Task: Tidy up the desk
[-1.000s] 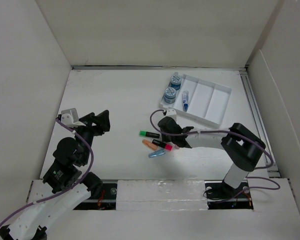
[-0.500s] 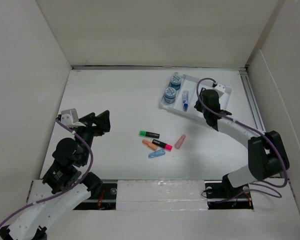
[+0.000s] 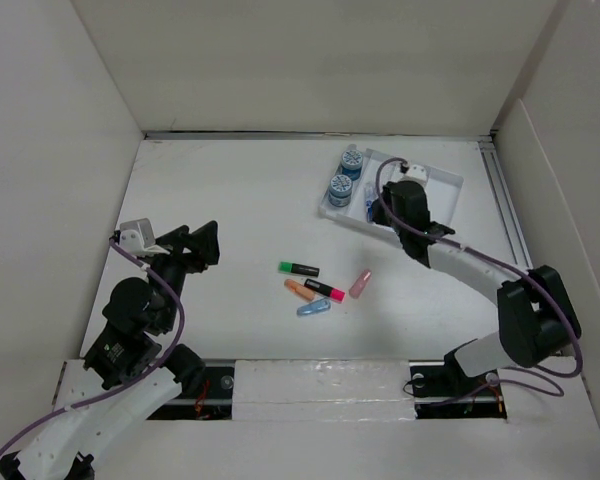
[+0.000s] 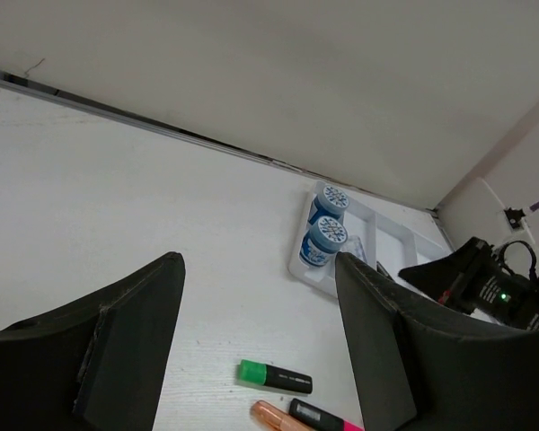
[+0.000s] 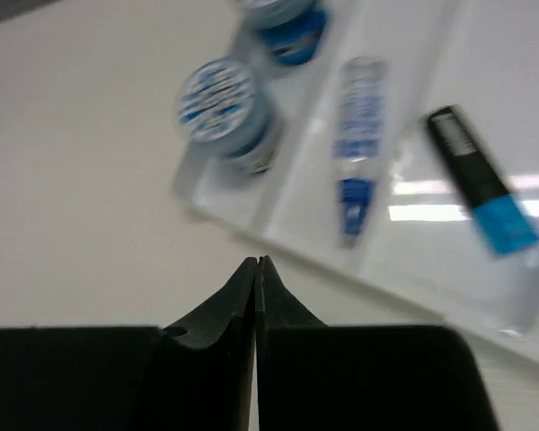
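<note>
The desk (image 3: 230, 200) carries a green highlighter (image 3: 298, 268), an orange marker (image 3: 298, 290), a pink highlighter (image 3: 325, 291), a light blue marker (image 3: 313, 308) and a small pink piece (image 3: 360, 284). My right gripper (image 3: 405, 205) hangs over the white tray (image 3: 442, 205); in the right wrist view its jaws (image 5: 257, 262) are shut on nothing, above the tray's near edge. My left gripper (image 3: 198, 245) is open and empty at the left. The left wrist view (image 4: 259, 269) shows the green highlighter (image 4: 274, 375) ahead.
The tray (image 5: 296, 162) holds two blue-lidded jars (image 5: 225, 108), a tube with a blue cap (image 5: 357, 135) and a black and blue highlighter (image 5: 481, 193). White walls enclose the desk; a metal rail (image 3: 505, 210) runs along its right edge.
My right arm swung from the markers at mid-desk up to the tray, then shifted slightly left. The small pink piece now shows on the desk. My left arm has not moved.
</note>
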